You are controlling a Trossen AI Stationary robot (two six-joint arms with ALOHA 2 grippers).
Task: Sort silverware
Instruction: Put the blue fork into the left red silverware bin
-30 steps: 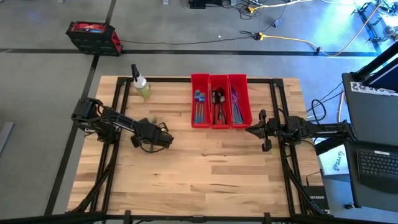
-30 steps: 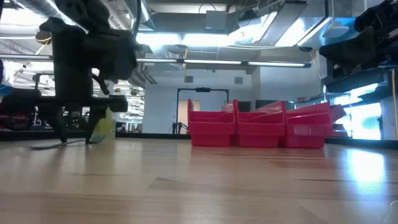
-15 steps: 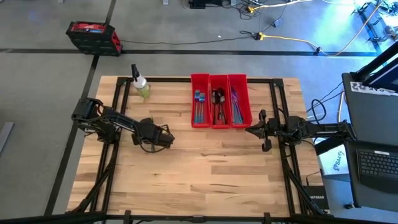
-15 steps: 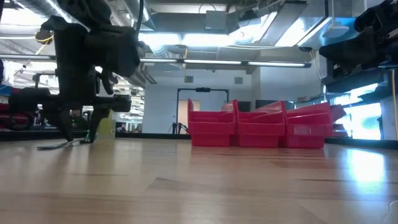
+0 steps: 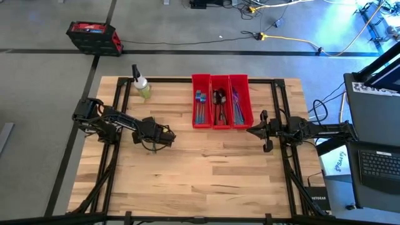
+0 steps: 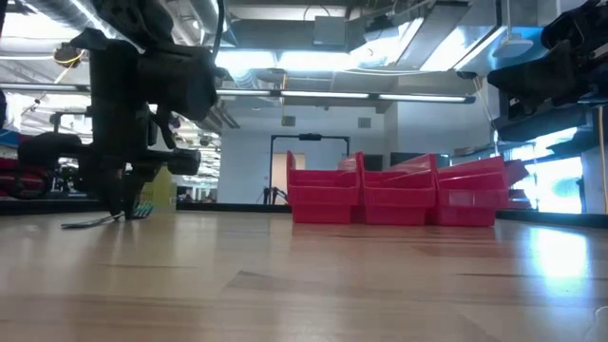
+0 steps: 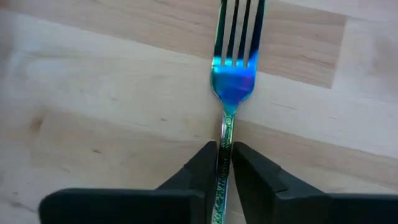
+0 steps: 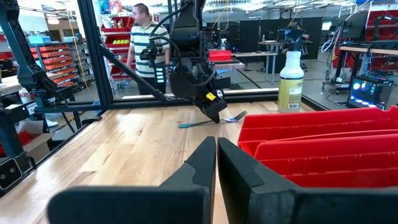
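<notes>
**Fork pinched, lift pending**

Pickup step in hand. Left claw (image 7: 225,163) down on the counter (image 5: 206,169) near its left edge, pinching the handle of an iridescent fork (image 7: 233,81) lying flat, tines pointing away. Other silverware (image 5: 215,106) already in the three red bins (image 5: 222,80) by the far edge. Right claw (image 8: 216,163) pressed together, empty, waiting beside the bins. Next, judging by this: straight lift, then carry to the fork bin.
</notes>
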